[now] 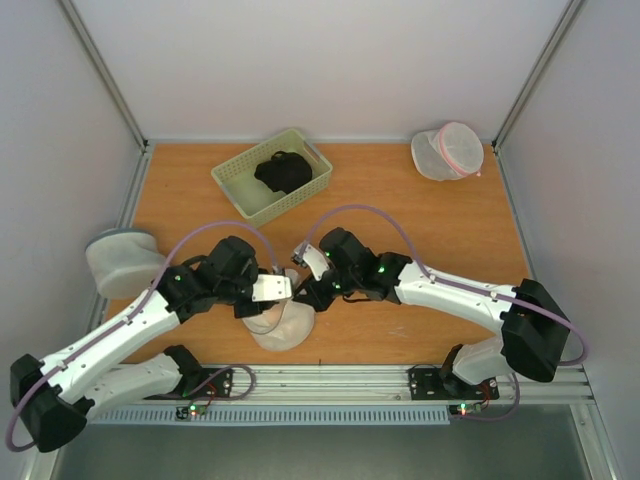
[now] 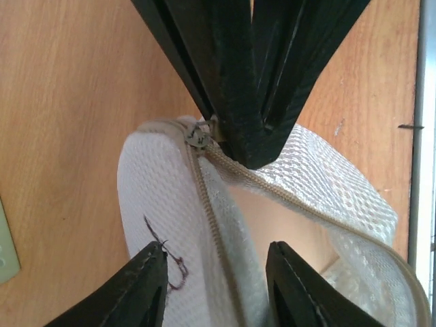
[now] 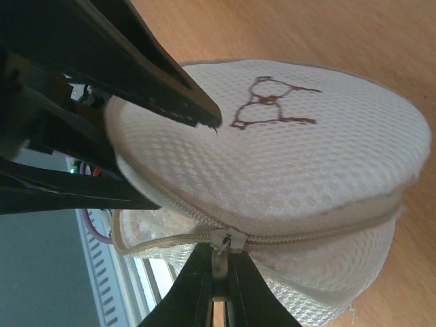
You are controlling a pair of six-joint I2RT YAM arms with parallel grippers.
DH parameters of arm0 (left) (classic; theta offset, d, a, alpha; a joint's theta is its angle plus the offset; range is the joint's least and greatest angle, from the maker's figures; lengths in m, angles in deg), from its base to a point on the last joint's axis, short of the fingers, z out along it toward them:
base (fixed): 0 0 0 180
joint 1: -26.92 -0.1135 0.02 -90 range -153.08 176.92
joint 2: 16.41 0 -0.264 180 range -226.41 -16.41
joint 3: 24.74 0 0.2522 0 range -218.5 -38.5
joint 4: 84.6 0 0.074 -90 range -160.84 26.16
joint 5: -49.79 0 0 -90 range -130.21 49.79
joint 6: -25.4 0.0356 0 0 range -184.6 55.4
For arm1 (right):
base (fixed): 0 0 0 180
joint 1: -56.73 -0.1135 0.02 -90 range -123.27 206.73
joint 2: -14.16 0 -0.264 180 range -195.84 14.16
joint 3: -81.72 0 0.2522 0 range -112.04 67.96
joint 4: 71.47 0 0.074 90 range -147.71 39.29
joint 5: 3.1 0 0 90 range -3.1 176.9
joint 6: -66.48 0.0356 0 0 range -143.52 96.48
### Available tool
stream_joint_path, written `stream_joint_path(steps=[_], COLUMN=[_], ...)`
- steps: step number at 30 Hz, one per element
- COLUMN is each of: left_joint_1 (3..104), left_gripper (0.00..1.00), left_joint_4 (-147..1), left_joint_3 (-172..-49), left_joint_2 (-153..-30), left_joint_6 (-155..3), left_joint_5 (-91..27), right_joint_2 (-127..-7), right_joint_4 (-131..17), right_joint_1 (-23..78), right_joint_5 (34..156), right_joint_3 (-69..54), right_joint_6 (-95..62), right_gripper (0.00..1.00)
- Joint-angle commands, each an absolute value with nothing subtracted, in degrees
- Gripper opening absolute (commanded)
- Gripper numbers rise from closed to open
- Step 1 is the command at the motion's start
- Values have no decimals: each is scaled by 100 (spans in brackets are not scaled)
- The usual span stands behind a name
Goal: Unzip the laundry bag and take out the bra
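The laundry bag (image 1: 285,326) was held up off the counter (image 1: 420,230) by the right claw, its zip partly undone. The right claw (image 3: 219,286) was pinched together on the zip pull (image 3: 219,262), while the left claw (image 2: 214,283) stood apart, straddling the bag's mesh top.

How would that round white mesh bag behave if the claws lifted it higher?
The laundry bag would probably sag, since its unzipped edge already droops loosely. It seems light: thin mesh. The right claw, pinching the zip pull, would likely stretch it.
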State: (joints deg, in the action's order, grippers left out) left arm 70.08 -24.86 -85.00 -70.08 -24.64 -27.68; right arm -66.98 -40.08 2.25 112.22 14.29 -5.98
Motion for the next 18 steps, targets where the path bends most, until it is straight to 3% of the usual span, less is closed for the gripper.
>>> stream_joint_path(steps=[1,4,5,18], left_joint_1=[7067,7075,7077,7083], left_gripper=[32,3,1,1], left_joint_4=[-2896,-2930,-2915,-2024], left_joint_3=[-8376,-8413,-8444,-8572], left_joint_2=[-7037,-7005,-6984,-5984], left_joint_6=[-2109,-1930,-1883,949], left_joint_5=[-2964,-3027,-3024,-2275], right_joint_2=[-6706,-6693,-6711,-6750], right_joint_4=[-3952,-3783,-3655,-2043], right_joint_1=[180,184,190,828], right_joint_5=[11342,11351,11329,11166], right_joint_3=[1110,1028,982,685], right_joint_6=[-830,-982,-1062,-1736], right_gripper=[1,1,1,1])
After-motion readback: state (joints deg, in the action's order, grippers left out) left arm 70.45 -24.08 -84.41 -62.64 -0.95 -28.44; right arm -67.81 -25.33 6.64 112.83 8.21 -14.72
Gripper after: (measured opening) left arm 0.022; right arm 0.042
